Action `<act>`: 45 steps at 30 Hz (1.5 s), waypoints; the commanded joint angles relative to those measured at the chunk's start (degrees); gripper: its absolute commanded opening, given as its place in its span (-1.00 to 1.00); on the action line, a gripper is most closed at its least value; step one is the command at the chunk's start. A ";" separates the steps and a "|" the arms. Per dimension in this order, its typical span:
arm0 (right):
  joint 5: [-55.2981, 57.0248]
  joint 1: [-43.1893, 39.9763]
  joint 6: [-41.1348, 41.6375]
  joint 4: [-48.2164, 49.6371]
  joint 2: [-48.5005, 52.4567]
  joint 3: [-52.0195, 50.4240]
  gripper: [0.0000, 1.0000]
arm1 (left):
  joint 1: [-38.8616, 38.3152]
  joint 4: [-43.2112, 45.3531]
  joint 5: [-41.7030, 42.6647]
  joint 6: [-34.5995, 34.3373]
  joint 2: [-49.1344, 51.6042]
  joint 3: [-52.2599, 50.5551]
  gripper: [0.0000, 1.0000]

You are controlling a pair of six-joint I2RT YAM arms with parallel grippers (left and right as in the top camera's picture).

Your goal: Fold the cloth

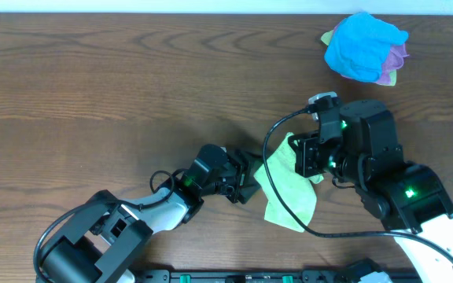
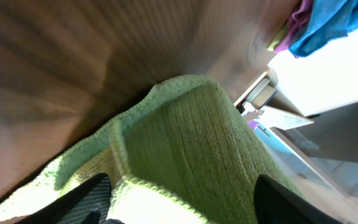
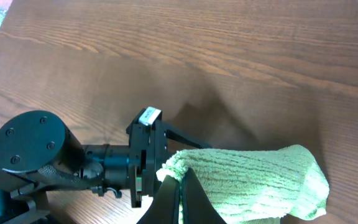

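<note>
Cloth point(image 1: 288, 189) lime green, bunched near the table's point(image 1: 93, 86) front edge, right of centre | right gripper point(image 3: 180, 186) pinched tight on its upper fold | left gripper point(image 2: 185, 205) jaws spread, cloth edge between them, seemingly unclamped | blue cloth pile point(image 1: 364, 45) at far right corner

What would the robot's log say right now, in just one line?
cloth: bunched up | right gripper: shut on cloth | left gripper: at cloth's edge, grip unclear | fold: not done
</note>
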 commanded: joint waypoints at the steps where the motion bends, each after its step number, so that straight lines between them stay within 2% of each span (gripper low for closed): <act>1: -0.68 0.57 -0.94 0.09 -0.37 0.72 -0.98 | -0.13 0.22 0.76 0.42 0.46 0.63 0.61; 7: -0.70 0.57 -0.92 0.09 -0.37 0.72 -0.98 | -0.26 0.11 0.83 1.07 0.57 0.63 0.58; 11: -0.70 0.57 -0.92 0.09 -0.37 0.72 -0.97 | -0.68 0.20 0.28 1.03 0.92 0.63 0.43; 18: -0.72 0.57 -0.90 0.07 -0.37 0.72 -0.97 | -1.05 0.74 0.17 1.70 0.94 0.63 -0.20; 19: -0.72 0.57 -0.90 0.07 -0.37 0.72 -0.98 | -1.05 0.83 0.17 1.90 0.94 0.63 -0.52; 22: -1.20 0.57 -0.90 0.07 -0.37 0.72 -0.97 | -1.05 0.81 0.15 2.14 0.94 0.63 -0.88; 29: -1.60 0.57 -0.87 0.13 -0.70 0.72 -0.97 | -0.87 1.20 0.31 4.83 0.94 0.63 -0.88; 31: -1.60 0.57 -0.90 0.15 -1.11 0.72 -0.98 | 0.52 4.70 1.99 8.44 0.83 0.63 -0.88; 35: -1.53 0.57 -1.33 0.09 -2.08 0.72 -0.97 | 7.32 6.80 9.27 13.92 -0.85 0.63 -0.88; 39: -1.57 0.98 -1.27 -0.61 -2.29 0.72 -0.98 | 14.47 6.60 17.84 16.50 -4.26 0.63 -0.88; 45: 1.86 6.71 2.38 -1.57 -2.32 0.72 -0.97 | 17.53 5.33 21.90 18.14 -10.45 0.63 -0.88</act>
